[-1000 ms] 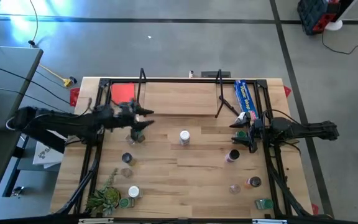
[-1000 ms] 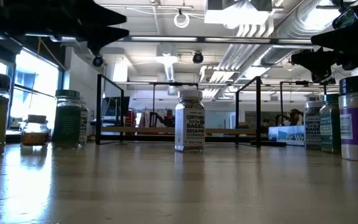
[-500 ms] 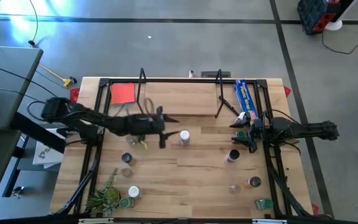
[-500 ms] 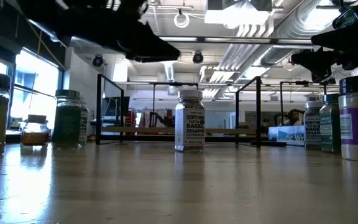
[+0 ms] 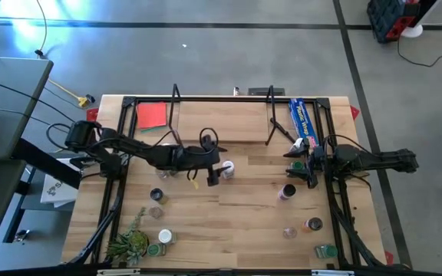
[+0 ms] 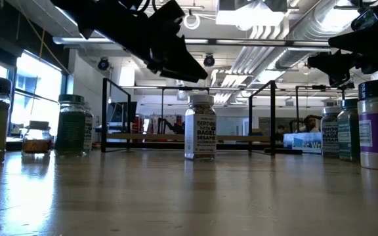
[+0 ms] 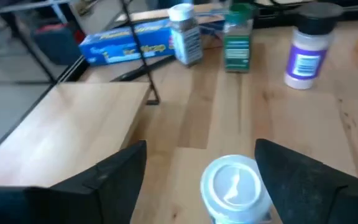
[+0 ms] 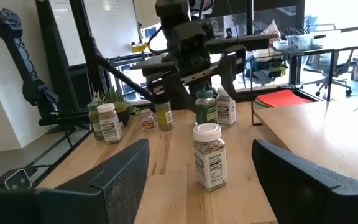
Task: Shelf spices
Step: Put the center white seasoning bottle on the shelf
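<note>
A white-lidded spice jar (image 5: 228, 169) stands upright in the middle of the table, labelled bagel sesame in the low view (image 6: 201, 128). My left gripper (image 5: 219, 171) reaches for it from the table's left, tipped downward. It is open, its fingers still above and short of the jar's lid (image 7: 235, 185), touching nothing. The shelf (image 5: 221, 121), a light wooden board with black wire uprights, lies at the far side. My right gripper (image 5: 291, 164) waits open at the right, nothing between its fingers.
Further jars stand at the left (image 5: 157, 195) (image 5: 164, 238) and the right (image 5: 286, 192) (image 5: 314, 224) (image 5: 325, 251). A green plant (image 5: 129, 244) sits near left. A long blue box (image 5: 304, 123) lies at the far right and a flat red square (image 5: 152, 115) at the far left.
My left gripper has swung from the table's left side toward the right, close to the white-lidded jar in the middle. It has come down a little and tipped downward. The jar has stayed in place.
</note>
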